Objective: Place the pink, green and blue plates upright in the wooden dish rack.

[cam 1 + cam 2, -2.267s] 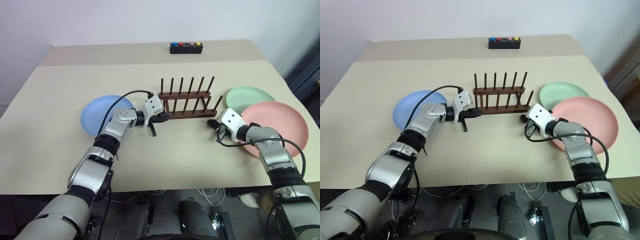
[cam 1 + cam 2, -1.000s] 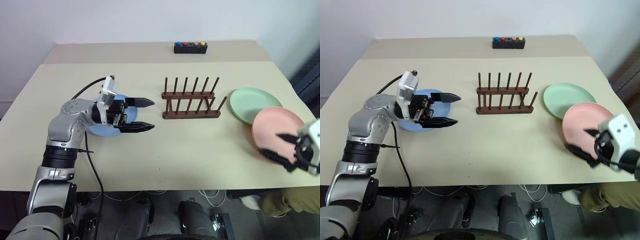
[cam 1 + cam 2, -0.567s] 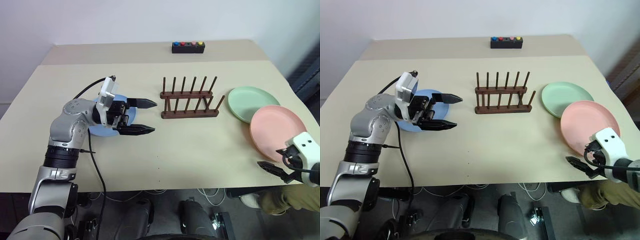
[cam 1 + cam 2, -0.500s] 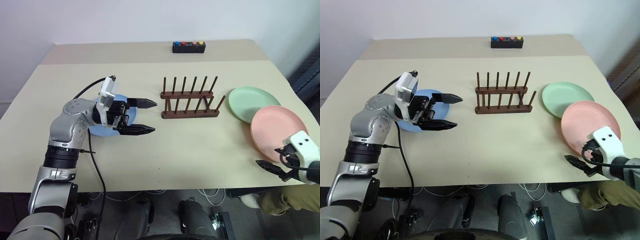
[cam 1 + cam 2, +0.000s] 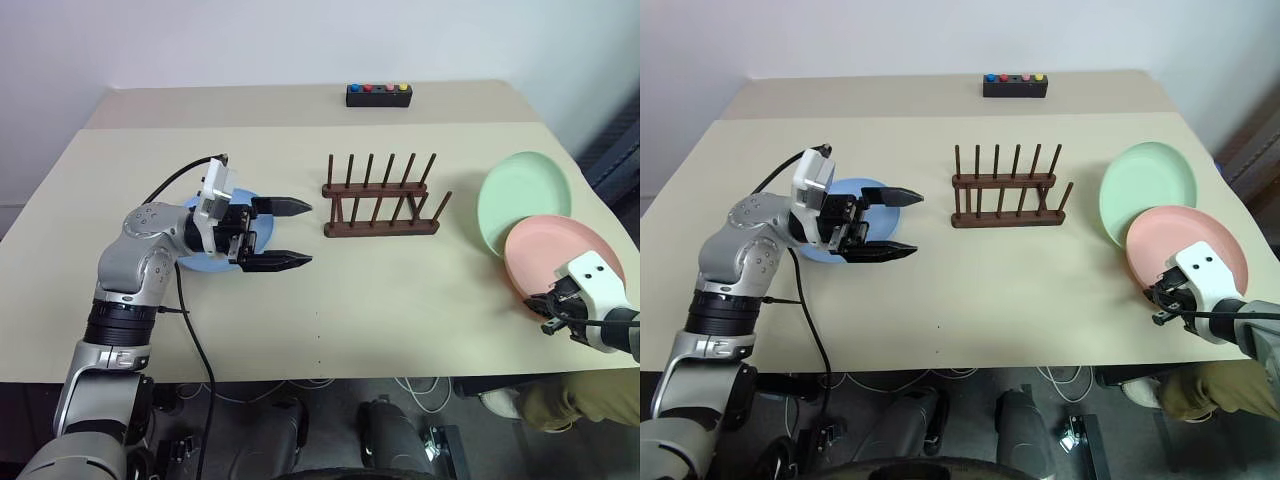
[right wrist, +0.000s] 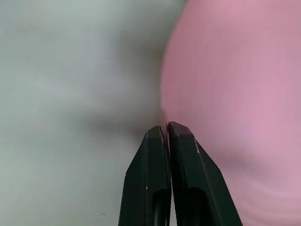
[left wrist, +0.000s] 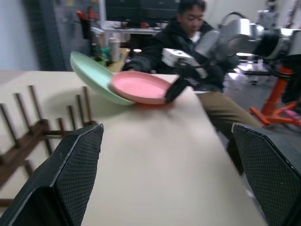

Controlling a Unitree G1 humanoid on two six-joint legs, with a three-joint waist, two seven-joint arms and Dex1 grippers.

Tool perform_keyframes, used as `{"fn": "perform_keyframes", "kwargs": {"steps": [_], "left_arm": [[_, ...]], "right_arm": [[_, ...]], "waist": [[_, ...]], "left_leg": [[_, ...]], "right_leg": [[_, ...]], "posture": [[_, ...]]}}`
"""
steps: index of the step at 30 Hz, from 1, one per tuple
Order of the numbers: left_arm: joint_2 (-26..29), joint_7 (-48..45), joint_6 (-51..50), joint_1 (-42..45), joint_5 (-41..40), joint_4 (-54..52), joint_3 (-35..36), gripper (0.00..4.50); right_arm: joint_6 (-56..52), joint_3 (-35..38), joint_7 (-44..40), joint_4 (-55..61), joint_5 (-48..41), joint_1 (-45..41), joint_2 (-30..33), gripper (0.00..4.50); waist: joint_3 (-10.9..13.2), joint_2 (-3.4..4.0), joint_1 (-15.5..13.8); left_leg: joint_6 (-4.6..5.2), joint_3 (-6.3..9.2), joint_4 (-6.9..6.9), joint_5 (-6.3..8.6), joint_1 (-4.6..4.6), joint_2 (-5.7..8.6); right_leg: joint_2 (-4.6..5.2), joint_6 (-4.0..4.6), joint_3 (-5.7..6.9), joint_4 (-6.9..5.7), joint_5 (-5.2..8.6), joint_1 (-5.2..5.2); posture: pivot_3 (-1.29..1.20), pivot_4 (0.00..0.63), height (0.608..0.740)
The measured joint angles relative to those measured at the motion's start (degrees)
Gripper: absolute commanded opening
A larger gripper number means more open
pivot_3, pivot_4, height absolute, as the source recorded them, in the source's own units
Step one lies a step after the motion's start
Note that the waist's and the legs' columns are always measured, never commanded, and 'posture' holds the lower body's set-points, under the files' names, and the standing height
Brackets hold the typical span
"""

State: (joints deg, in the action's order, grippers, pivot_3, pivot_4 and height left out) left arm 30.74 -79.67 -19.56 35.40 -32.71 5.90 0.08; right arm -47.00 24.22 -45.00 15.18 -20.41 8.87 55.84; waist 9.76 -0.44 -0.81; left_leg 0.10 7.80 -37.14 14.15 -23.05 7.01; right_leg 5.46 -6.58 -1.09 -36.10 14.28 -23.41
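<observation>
A small black box with coloured buttons (image 5: 375, 95) is seen lying at the far edge of the beige table (image 5: 400, 290), well apart from everything else. A seated person in dark clothing (image 7: 188, 33) is being shown beyond the table's end in the left wrist view. Nothing is standing between the plates and the small dark-brown wooden dish rack with upright pegs (image 5: 380, 200), which is sitting empty near the table's middle.

The round pink plate (image 5: 560, 265) is lying by the right edge, its far rim lying over the round pale-green plate (image 5: 525, 200), which is being tipped up steeply by it. The round blue plate (image 5: 845, 190) is lying flat on the left, largely covered by the left gripper (image 5: 290, 232), whose fingers are being held spread wide above it, pointing toward the rack. The right gripper (image 5: 1158, 303) is placed at the pink plate's near rim with its fingers pressed together; whether the rim is being pinched cannot be told.
</observation>
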Motion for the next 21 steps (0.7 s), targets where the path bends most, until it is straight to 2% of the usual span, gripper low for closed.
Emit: {"fn": "perform_keyframes", "kwargs": {"steps": [9, 11, 14, 16, 21], "left_arm": [[-0.4, 0.9, 2.9, 0.4, 1.1, 2.7, 0.1, 4.5], [-0.7, 1.1, 3.2, 0.7, 1.4, 3.2, 0.1, 4.5], [-0.8, 1.5, 4.5, 1.4, 2.2, 4.4, 0.2, 4.5], [-0.7, 2.4, 5.8, 1.7, 3.0, 5.3, 0.4, 4.5], [-0.4, 4.1, 6.8, 1.9, 4.0, 6.4, 1.0, 4.5]], "right_arm": [[-7.2, 6.0, -2.6, 1.9, -5.8, -6.4, 3.4, 0.02], [-8.8, 7.3, -2.5, 1.7, -8.2, -11.0, 3.4, 0.02], [-12.1, 11.1, -0.8, 0.1, -15.5, -24.1, 1.6, 0.02], [-13.0, 12.8, 0.2, -0.4, -19.3, -29.4, 1.0, 0.02], [-18.2, 13.2, 4.2, -8.2, -29.6, -42.7, -5.7, 0.02]], "waist": [[0.0, 0.03, 0.1], [0.0, 0.07, 0.2], [0.1, 0.24, 0.3], [0.1, 0.22, 0.0], [0.2, 0.17, 0.0]], "left_leg": [[0.0, -0.01, 0.03, 0.0, -0.07, 0.0], [0.0, -0.05, 0.02, 0.0, -0.1, 0.0], [0.01, -0.04, 0.03, -0.01, -0.11, -0.01], [0.0, 0.02, 0.1, -0.01, -0.12, -0.04], [0.05, 0.0, 0.08, 0.01, -0.36, 0.06]], "right_leg": [[0.01, -0.01, 0.0, 0.01, 0.0, -0.08], [0.01, -0.01, -0.02, 0.01, -0.01, -0.12], [0.01, 0.01, -0.01, -0.02, -0.02, -0.16], [-0.02, 0.0, 0.06, -0.01, -0.02, -0.16], [0.08, -0.01, 0.01, 0.0, -0.04, -0.39]], "posture": [[0.0, 0.15, 0.74], [0.0, 0.15, 0.74], [0.0, 0.15, 0.74], [0.0, 0.15, 0.74], [0.0, 0.15, 0.74]]}}
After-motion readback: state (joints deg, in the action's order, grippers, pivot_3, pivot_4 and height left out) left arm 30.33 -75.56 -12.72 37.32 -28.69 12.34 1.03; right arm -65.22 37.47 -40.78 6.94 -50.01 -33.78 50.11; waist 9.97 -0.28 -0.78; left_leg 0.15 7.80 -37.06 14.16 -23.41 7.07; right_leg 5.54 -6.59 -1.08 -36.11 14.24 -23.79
